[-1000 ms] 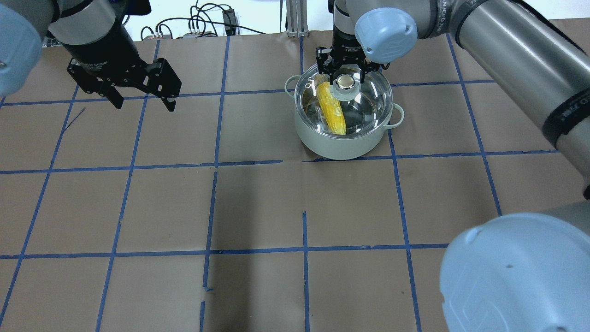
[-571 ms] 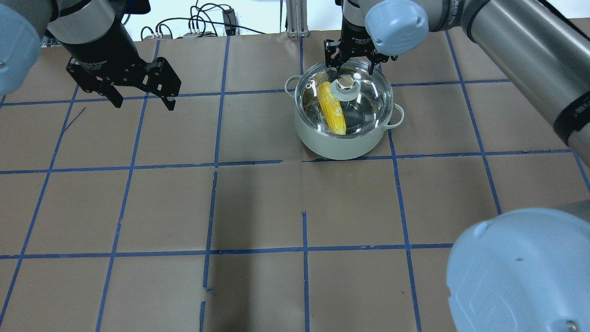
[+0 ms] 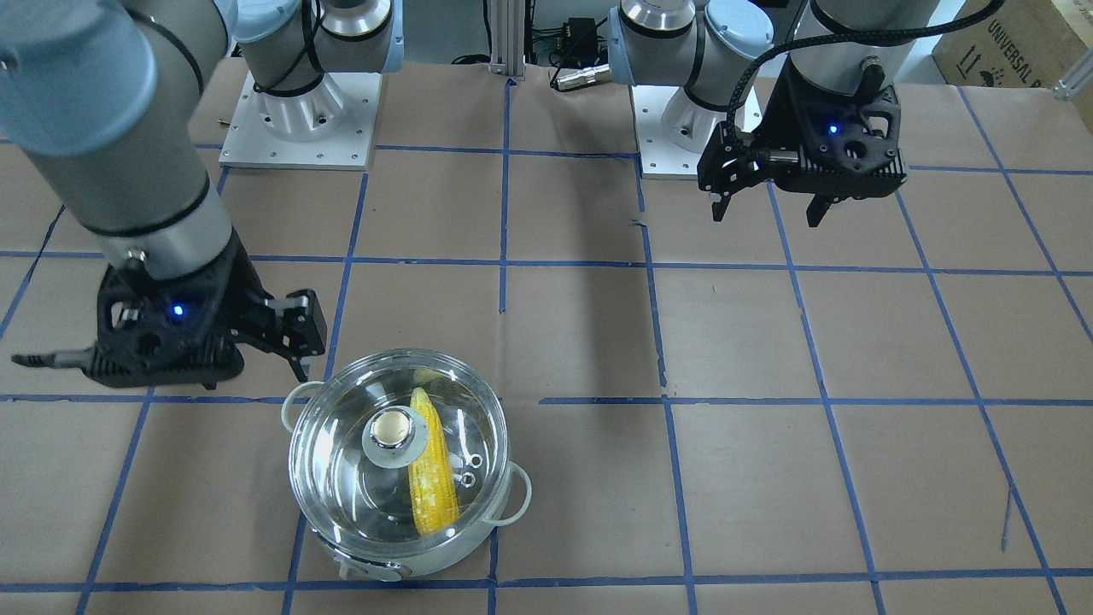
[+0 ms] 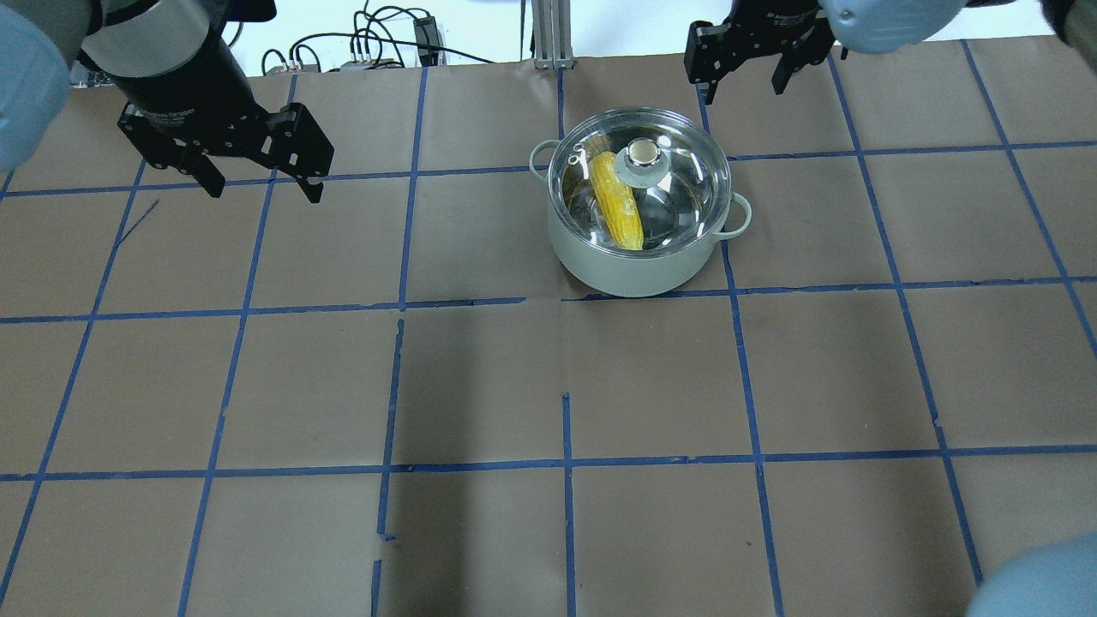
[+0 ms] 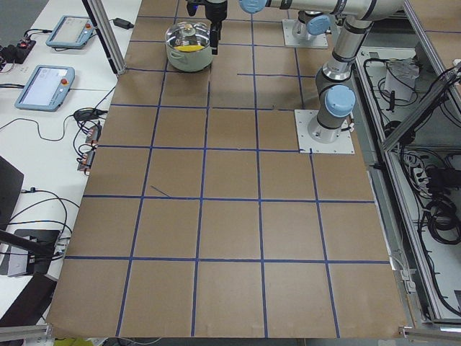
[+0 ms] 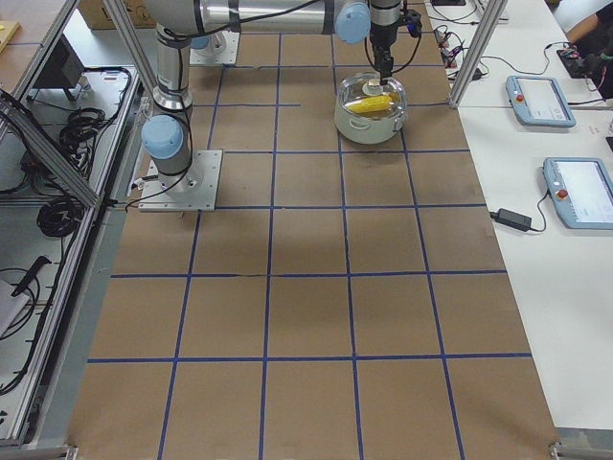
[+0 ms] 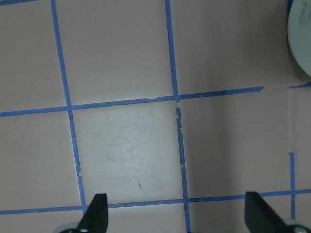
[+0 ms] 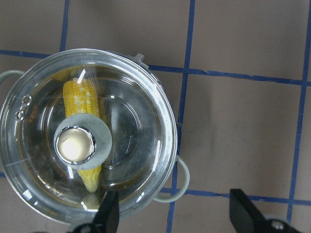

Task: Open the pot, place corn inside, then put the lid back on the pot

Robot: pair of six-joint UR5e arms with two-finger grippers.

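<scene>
1. The pot (image 4: 638,266) stands far and right of centre on the desk (image 4: 480,386), well apart from every edge. The left end effector (image 4: 264,190) hangs far left with its fingers apart, well clear of the pot.
2. The lid (image 4: 677,184) sits on the pot, with the corn (image 4: 617,201) inside under the glass. A second ago the right end effector (image 4: 743,92) flanked the knob (image 4: 642,154); now it hangs raised, fingers apart, holding nothing.
3. A cardboard box (image 3: 1008,38) off the desk's corner reads "UNIVERSAL".

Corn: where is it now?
In the overhead view the corn lies inside the pot, under the glass lid, just left of its knob. The pot stands right of centre.
</scene>
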